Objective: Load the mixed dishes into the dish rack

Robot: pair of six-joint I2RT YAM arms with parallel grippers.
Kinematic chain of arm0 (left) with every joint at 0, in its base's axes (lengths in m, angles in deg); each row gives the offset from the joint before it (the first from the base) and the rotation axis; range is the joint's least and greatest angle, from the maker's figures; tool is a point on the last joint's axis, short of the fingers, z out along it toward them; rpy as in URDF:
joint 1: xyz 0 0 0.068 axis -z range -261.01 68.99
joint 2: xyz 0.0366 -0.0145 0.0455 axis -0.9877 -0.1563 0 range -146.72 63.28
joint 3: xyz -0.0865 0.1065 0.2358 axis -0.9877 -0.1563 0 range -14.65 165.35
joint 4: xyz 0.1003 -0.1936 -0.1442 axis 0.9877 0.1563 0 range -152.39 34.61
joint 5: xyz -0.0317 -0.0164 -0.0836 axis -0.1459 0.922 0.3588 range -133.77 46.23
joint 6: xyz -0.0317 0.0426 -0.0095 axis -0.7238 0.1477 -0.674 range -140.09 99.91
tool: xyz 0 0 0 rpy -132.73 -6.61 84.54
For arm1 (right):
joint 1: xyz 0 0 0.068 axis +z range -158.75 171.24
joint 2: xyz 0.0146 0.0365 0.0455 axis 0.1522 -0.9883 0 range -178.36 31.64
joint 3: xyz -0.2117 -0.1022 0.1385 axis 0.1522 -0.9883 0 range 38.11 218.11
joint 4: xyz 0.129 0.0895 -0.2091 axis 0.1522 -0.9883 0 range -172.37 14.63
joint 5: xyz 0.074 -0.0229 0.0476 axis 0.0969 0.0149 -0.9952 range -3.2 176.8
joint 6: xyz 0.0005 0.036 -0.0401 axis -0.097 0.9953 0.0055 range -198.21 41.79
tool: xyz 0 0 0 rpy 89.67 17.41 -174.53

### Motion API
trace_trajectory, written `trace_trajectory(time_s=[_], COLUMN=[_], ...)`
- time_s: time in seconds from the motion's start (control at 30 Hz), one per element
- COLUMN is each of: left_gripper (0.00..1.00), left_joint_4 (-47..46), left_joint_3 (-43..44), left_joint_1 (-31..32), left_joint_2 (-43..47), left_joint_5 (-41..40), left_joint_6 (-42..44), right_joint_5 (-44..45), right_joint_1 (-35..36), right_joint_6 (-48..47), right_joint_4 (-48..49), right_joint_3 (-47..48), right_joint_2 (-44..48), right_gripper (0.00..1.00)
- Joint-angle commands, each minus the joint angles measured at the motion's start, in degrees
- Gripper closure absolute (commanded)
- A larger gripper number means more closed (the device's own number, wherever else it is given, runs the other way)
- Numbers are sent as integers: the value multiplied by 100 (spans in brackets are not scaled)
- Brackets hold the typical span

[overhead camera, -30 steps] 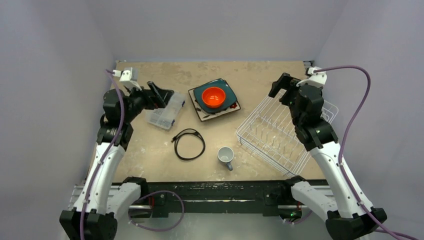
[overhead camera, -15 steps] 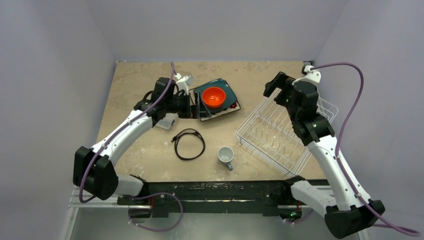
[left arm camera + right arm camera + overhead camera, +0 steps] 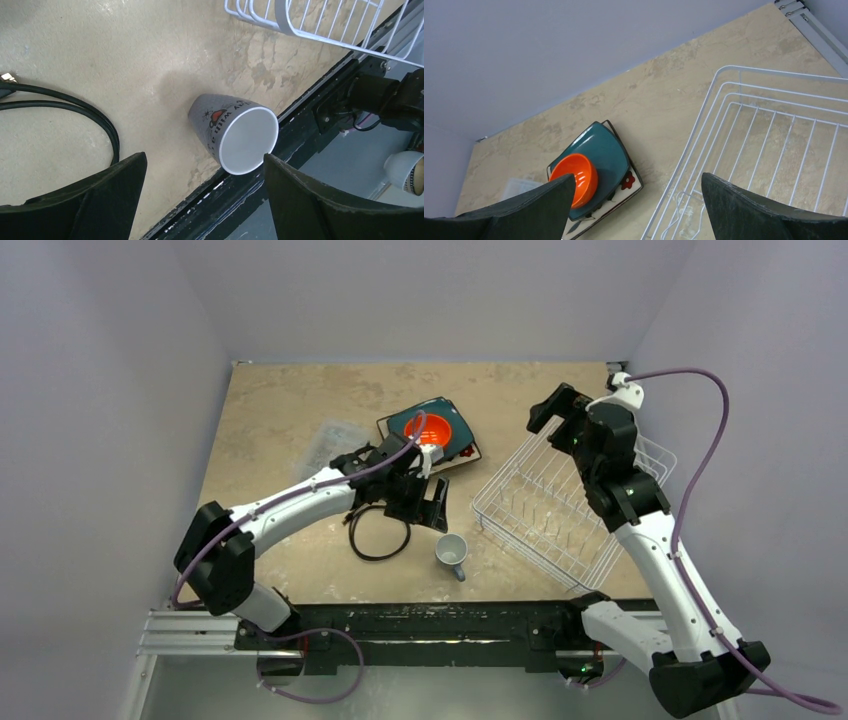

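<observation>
The grey-blue mug [image 3: 452, 552] stands near the front edge, its white mouth facing my left wrist view [image 3: 232, 132]. My left gripper [image 3: 432, 508] is open and empty, just behind and left of the mug [image 3: 205, 156]. The orange bowl [image 3: 430, 432] sits on the dark teal plate [image 3: 450, 418], which lies on the patterned plate [image 3: 458, 454]. The white dish rack [image 3: 560, 502] stands empty at the right. My right gripper [image 3: 553, 412] is open and empty above the rack's far corner [image 3: 638, 176]. The pale mint plate is out of view.
A black coiled cable [image 3: 378, 532] lies under my left arm, left of the mug [image 3: 65, 107]. A clear box [image 3: 335, 435] shows faintly at the back left. The table's front edge and black rail [image 3: 300, 125] run right beside the mug.
My left arm has swung from the clear box at the left, past the stacked plates, down to the mug. The box now lies farther back. My right arm has barely moved.
</observation>
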Motion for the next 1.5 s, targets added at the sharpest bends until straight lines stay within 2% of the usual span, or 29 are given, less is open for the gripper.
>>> trace_trajectory(time_s=[0.0, 0.13, 0.4, 0.63, 0.83, 0.97, 1.33, 1.47], left_gripper=[17, 28, 36, 48, 53, 63, 100, 100], left_joint_4=[191, 200, 386, 655, 867, 1016, 1290, 1139], left_joint_3=[298, 359, 487, 728, 1028, 1118, 1291, 1145], left_joint_1=[196, 298, 884, 1130, 1333, 1396, 1399, 1388], left_joint_2=[-182, -426, -734, -1162, -1402, -1488, -1112, -341], left_joint_5=[-507, -502, -789, -998, -1271, -1337, -2084, -2442], left_joint_6=[-26, -37, 106, 166, 275, 322, 606, 829], right_joint_5=[-42, -128, -234, -309, -296, -221, -199, -230], right_joint_1=[-21, -26, -22, -19, -18, -18, -18, -21], right_joint_6=[142, 207, 273, 303, 237, 179, 152, 78], right_joint_4=[4, 43, -23, -29, -100, -168, -201, -263], right_joint_3=[173, 119, 151, 94, 122, 142, 116, 176], right_joint_2=[15, -16, -195, -222, -231, -206, -154, -168], right_gripper=[1, 1, 1, 1, 1, 1, 1, 1])
